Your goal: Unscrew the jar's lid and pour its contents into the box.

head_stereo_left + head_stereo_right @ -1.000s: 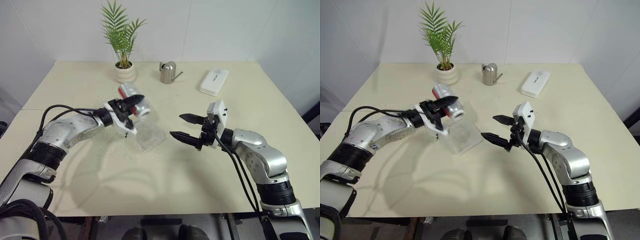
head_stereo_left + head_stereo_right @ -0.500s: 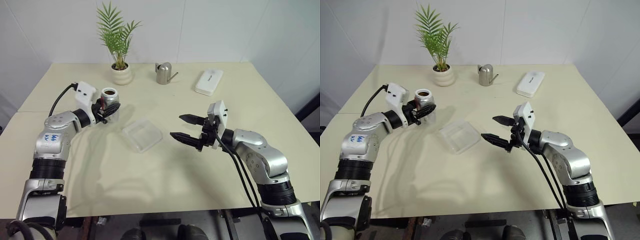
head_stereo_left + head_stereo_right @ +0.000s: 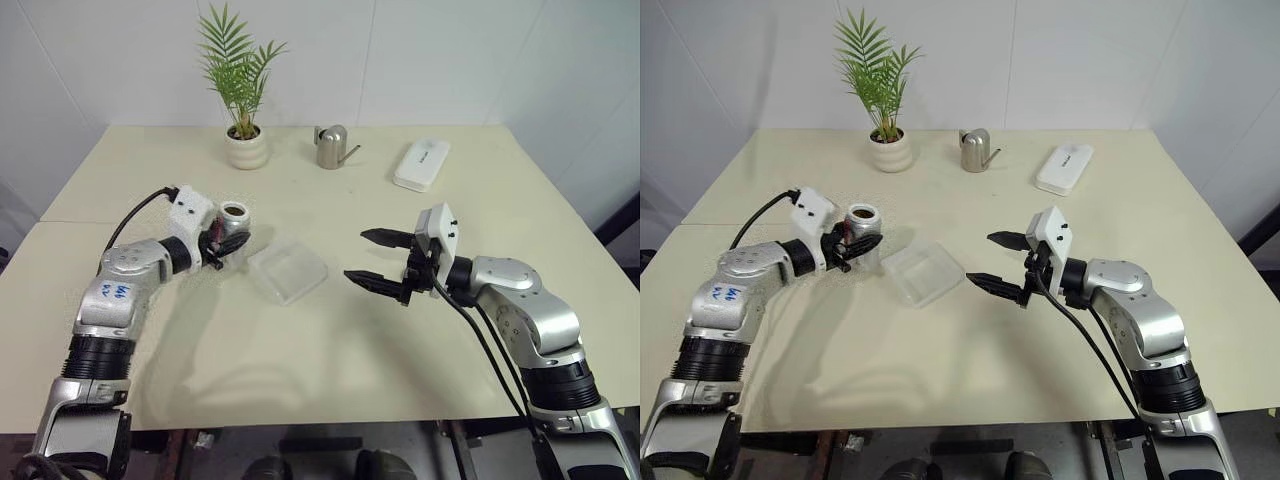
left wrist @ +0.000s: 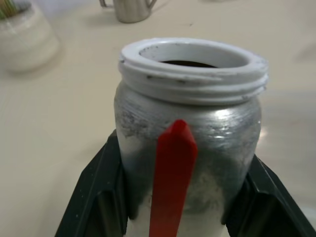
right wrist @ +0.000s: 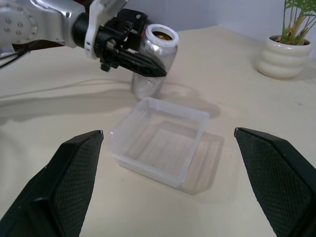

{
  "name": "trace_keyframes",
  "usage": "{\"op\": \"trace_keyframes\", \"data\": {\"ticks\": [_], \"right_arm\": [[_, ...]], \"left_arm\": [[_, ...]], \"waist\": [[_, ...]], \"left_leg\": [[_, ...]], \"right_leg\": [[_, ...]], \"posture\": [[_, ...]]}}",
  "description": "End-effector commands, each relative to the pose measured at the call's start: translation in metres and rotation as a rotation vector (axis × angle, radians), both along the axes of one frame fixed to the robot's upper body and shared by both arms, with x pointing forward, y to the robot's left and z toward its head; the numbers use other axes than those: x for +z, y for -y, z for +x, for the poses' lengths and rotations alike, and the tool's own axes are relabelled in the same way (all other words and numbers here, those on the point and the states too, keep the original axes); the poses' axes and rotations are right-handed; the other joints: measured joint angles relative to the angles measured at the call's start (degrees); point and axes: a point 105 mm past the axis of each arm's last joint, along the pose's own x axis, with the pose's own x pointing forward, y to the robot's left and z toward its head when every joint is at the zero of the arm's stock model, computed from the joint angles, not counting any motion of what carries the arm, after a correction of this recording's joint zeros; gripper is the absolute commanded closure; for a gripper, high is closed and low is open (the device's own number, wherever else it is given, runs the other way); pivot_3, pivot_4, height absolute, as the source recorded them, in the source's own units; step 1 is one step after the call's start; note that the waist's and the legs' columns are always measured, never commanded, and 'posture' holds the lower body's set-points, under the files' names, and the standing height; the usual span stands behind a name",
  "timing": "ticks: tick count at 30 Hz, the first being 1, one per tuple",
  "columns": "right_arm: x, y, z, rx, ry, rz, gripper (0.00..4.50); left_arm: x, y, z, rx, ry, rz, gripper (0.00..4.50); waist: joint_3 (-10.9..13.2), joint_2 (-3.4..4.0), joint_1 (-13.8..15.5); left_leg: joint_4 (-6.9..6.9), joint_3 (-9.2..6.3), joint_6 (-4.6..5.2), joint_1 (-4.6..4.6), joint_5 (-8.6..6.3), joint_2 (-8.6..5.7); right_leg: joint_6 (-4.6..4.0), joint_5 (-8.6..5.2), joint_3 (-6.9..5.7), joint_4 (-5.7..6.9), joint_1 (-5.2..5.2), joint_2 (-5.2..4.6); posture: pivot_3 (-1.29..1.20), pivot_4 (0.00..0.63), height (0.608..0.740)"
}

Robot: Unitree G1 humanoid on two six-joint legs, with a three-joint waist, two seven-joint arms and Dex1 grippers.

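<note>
1. The jar (image 3: pixel 862 226) stands upright near the left side of the counter (image 3: pixel 970 350), clamped between the two black fingers of the left end effector (image 3: pixel 854 243) — its mouth is open, with a white threaded rim.
2. Something dark shows inside the jar's mouth in the left wrist view; what it is cannot be told.
3. The box (image 3: pixel 921 273) lies flat on the counter just beside the jar, toward the middle, between the two arms.
4. The right end effector (image 3: pixel 1001 262) hangs above the counter to the right of the box, apart from it, fingers spread wide and holding nothing.
5. At the far edge stand a potted plant (image 3: pixel 886 143), a steel watering can (image 3: pixel 976 150) and a white oblong device (image 3: pixel 1065 167) — all well away from the box.
</note>
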Motion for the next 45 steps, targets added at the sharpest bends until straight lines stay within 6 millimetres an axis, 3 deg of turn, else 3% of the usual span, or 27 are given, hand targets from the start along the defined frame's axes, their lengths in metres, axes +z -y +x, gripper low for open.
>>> {"op": "trace_keyframes", "data": {"ticks": [1, 5, 10, 17, 21, 27, 31, 33, 35, 37, 39, 41, 45], "right_arm": [[0.005, 0.000, -0.002, 0.006, 0.032, 0.011, 0.02], [0.005, -0.002, -0.001, 0.006, 0.030, 0.023, 0.02], [0.006, -0.006, 0.000, 0.008, 0.028, 0.041, 0.02], [0.009, -0.009, 0.001, 0.010, 0.027, 0.071, 0.02], [0.009, -0.010, 0.000, 0.008, 0.024, 0.080, 0.02], [0.008, -0.006, -0.001, 0.000, 0.016, 0.085, 0.02], [0.007, -0.005, -0.001, -0.001, 0.014, 0.086, 0.02], [0.007, -0.005, -0.001, 0.002, 0.012, 0.084, 0.02], [0.006, -0.004, -0.001, 0.004, 0.011, 0.079, 0.02], [0.005, -0.003, -0.001, 0.007, 0.012, 0.070, 0.02], [0.004, -0.002, -0.002, 0.008, 0.015, 0.055, 0.02], [0.004, -0.001, -0.002, 0.010, 0.019, 0.043, 0.02], [0.004, 0.000, -0.002, 0.014, 0.024, 0.028, 0.02]], "left_arm": [[0.055, 0.023, -0.004, -0.016, 0.586, 0.662, 2.59], [0.050, 0.056, -0.014, -0.178, 0.951, 1.148, 2.59], [0.039, 0.067, -0.006, -0.272, 1.165, 1.423, 2.59], [0.049, 0.080, 0.007, -0.294, 1.331, 1.518, 2.59], [0.052, 0.088, -0.004, -0.328, 1.377, 1.452, 2.59], [0.048, 0.076, -0.018, -0.387, 1.304, 1.366, 2.59], [0.058, 0.055, -0.017, -0.296, 1.158, 1.195, 2.59], [0.071, 0.029, -0.008, -0.127, 0.979, 0.955, 2.59], [0.068, 0.009, 0.001, -0.022, 0.754, 0.670, 2.59], [0.058, -0.004, 0.007, 0.044, 0.556, 0.428, 2.59], [0.046, -0.019, 0.011, 0.136, 0.354, 0.075, 2.59], [0.038, -0.029, 0.009, 0.192, 0.249, -0.179, 2.59], [0.015, -0.063, 0.005, 0.369, 0.106, -0.477, 2.59]], "waist": [[0.01, -0.02, 0.02], [0.01, -0.02, 0.24], [0.01, -0.02, 0.23], [0.01, -0.03, 0.22], [0.01, -0.03, 0.07], [0.01, -0.03, -0.05], [0.01, -0.03, 0.02], [0.01, -0.03, 0.02], [0.00, -0.03, 0.06], [0.00, -0.03, 0.06], [0.00, -0.03, -0.02], [0.00, -0.05, -0.08], [-0.01, -0.07, -0.26]], "left_leg": [[-0.04, 0.01, 0.00, 0.00, 0.00, 0.00], [-0.17, 0.10, 0.07, -0.03, -0.04, -0.01], [-0.21, 0.22, 0.18, -0.08, -0.12, -0.02], [0.00, 0.29, 0.20, -0.50, -0.10, 0.00], [0.00, 0.26, 0.21, -0.52, -0.10, 0.01], [0.05, 0.19, 0.20, -0.54, -0.10, 0.02], [0.12, 0.16, 0.21, -0.52, -0.08, 0.05], [0.16, 0.15, 0.23, -0.51, -0.06, 0.05], [0.21, 0.09, 0.25, -0.49, -0.05, 0.05], [0.27, 0.06, 0.25, -0.47, -0.05, 0.06], [0.30, 0.06, 0.26, -0.46, -0.05, 0.03], [0.33, 0.04, 0.27, -0.44, -0.04, 0.01], [0.34, 0.03, 0.25, -0.44, -0.03, 0.01]], "right_leg": [[0.00, 0.02, 0.01, -0.03, -0.02, 0.00], [0.05, 0.07, 0.01, -0.16, -0.06, -0.04], [0.07, 0.08, -0.01, -0.16, -0.17, -0.07], [0.09, 0.09, -0.20, -0.13, -0.39, -0.07], [0.10, 0.10, -0.22, -0.13, -0.40, -0.09], [0.10, 0.10, -0.27, -0.11, -0.41, -0.12], [0.10, 0.10, -0.28, -0.07, -0.40, -0.14], [0.11, 0.11, -0.27, -0.05, -0.40, -0.17], [0.12, 0.11, -0.25, 0.00, -0.38, -0.19], [0.13, 0.12, -0.26, 0.02, -0.33, -0.19], [0.18, 0.15, -0.27, -0.02, -0.29, -0.18], [0.21, 0.18, -0.25, -0.01, -0.25, -0.17], [0.22, 0.21, -0.25, -0.03, -0.25, -0.12]], "posture": [[0.00, 0.150, 0.740], [0.00, 0.150, 0.740], [0.00, 0.150, 0.740], [0.00, 0.150, 0.740], [0.00, 0.150, 0.740], [0.00, 0.150, 0.740], [0.00, 0.150, 0.740], [0.00, 0.150, 0.740], [0.00, 0.150, 0.740], [0.00, 0.150, 0.740], [0.00, 0.150, 0.740], [0.00, 0.150, 0.740], [0.00, 0.150, 0.740]]}}
